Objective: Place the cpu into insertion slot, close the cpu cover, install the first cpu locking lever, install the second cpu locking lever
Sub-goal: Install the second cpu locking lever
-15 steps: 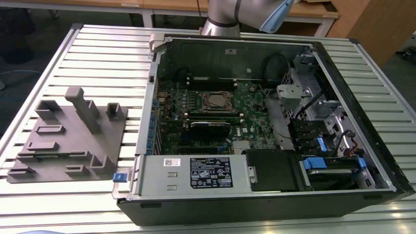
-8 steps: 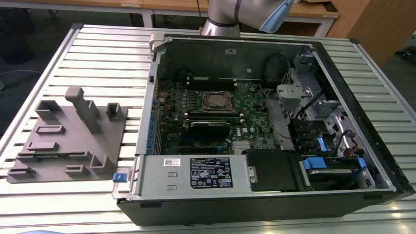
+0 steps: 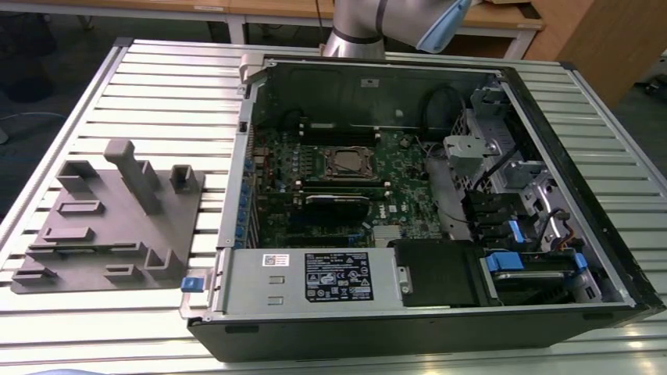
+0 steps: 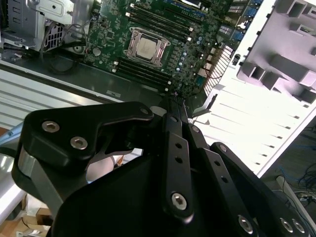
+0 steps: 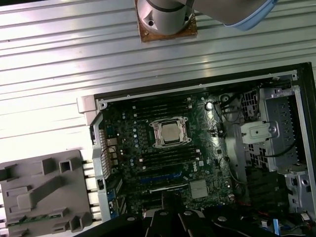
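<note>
A: Where was the cpu [image 5: 170, 132] at that moment?

B: It sat in the insertion slot [image 5: 154, 135], near the middle of the green motherboard [image 5: 128, 158] inside the open computer case [image 3: 583, 258]. Its silver-grey top showed in both wrist views. The cpu cover [image 5: 170, 121] framed it, apparently lying flat around the chip, though I couldn't confirm it was fully down.

A: And the gripper [image 4: 175, 106]?

B: High above the board, well apart from the socket. In the second wrist view its 2 dark fingers met at the tips, so it was closed, with nothing between them.

A: What could go wrong from there?

B: I couldn't make out whether either locking lever was latched. In my judgement, if the cover rested slightly raised, pressing a lever could jam or load the chip unevenly. The memory slots [image 5: 165, 157] run just beside the socket, so closed fingers descending off-line could strike them instead. The grey fixture tray [image 3: 105, 219] lay beside the case, out of the way.
</note>
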`<state>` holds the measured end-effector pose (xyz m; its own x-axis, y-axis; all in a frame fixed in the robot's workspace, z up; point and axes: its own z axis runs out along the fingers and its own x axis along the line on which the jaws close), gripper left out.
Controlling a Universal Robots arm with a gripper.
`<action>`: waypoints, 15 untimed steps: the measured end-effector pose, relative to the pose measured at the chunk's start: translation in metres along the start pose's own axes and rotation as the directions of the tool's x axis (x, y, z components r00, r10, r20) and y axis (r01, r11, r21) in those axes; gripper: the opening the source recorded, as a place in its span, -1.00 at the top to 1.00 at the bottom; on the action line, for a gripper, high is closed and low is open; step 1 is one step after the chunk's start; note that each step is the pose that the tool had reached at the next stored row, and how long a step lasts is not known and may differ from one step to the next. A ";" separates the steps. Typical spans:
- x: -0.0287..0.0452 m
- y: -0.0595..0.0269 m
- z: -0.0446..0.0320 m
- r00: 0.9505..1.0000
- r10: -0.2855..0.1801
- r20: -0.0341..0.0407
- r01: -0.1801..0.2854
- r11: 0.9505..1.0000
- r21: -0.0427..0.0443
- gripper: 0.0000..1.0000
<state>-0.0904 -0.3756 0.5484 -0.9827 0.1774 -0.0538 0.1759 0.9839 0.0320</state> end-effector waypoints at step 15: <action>0.0002 -0.0001 0.0046 1.000 0.000 0.000 0.000 1.000 0.000 0.79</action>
<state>-0.0904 -0.3756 0.5438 -0.9827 0.1774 -0.0538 0.1758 0.9839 0.0320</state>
